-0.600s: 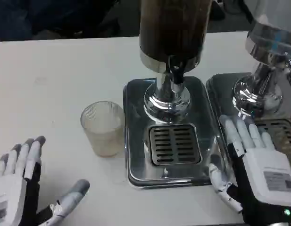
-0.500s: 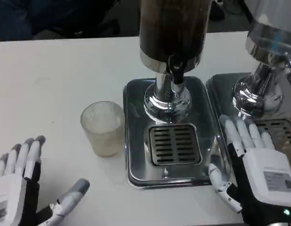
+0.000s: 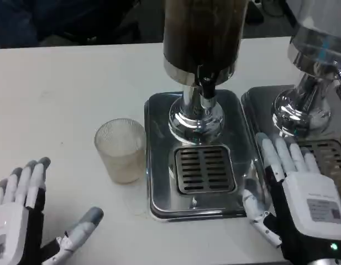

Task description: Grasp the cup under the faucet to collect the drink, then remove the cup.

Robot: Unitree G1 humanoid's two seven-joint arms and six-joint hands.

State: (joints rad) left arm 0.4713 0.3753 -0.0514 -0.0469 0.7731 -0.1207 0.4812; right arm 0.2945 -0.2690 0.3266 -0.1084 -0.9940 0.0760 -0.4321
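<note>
While the cup (image 3: 121, 150) stands unmoved on the table (image 3: 65, 94), just left of the tray (image 3: 159, 187) and not under the faucet (image 3: 206, 91), the left hand (image 3: 26, 226) has slipped slightly lower, fingers spread, holding nothing; the right hand (image 3: 294, 193) has edged a little left along the tray's right rim, fingers apart and empty; the dispenser (image 3: 203, 38) stands unchanged.

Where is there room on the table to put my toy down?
Bare white table lies behind and left of the ribbed clear cup. It is crowded on the right: two steel drip trays side by side, right hand beside them.
</note>
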